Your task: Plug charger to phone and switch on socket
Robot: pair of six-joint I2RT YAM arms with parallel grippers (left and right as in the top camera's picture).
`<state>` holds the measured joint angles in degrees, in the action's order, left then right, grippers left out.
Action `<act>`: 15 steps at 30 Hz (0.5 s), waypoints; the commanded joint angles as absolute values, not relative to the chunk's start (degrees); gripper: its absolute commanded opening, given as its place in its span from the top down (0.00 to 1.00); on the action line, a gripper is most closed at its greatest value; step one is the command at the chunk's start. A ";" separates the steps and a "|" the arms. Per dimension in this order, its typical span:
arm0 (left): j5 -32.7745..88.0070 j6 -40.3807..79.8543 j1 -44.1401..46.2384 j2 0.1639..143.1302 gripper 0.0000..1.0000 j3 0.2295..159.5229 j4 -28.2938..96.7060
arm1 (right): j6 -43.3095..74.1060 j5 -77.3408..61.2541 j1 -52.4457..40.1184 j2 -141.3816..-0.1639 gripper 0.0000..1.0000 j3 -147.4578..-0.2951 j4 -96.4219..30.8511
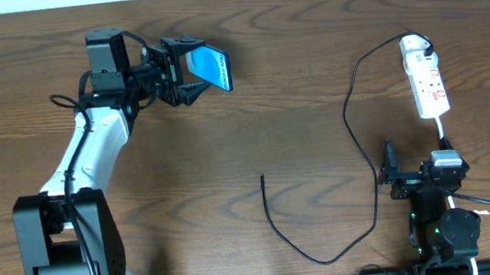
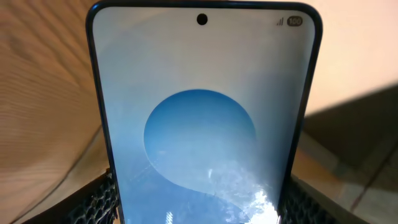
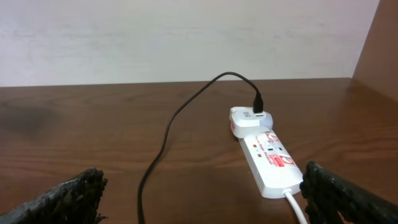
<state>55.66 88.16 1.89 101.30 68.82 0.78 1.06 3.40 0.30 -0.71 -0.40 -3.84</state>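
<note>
Table (image 1: 297, 104), wooden, bearing one each of three items. One phone (image 1: 211, 67), blue screen lit, is above the table, a little left of the middle, clamped by its long edges in the left gripper (image 1: 184, 70), whose fingers (image 2: 93, 202) press either side (lower end of the handset cut off in the wrist view). One charger (image 1: 356, 134) loops across the table's right half, its plug tip (image 1: 262, 178) lying free at mid-table, well apart from the phone. One socket (image 1: 427, 80) lies at the far right; its end outlet holds a white adapter (image 3: 249, 118) carrying the cable. Switch positions are too small to read. The right gripper (image 3: 202, 199) is spread wide and holds nothing.
</note>
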 commanded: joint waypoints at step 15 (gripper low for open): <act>48.07 79.07 4.23 99.44 0.93 68.75 1.28 | 1.67 3.49 -0.10 -0.32 0.01 -0.32 -4.03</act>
<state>48.90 81.32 3.22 101.30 68.79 1.61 1.06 3.40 0.30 -0.71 -0.40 -3.84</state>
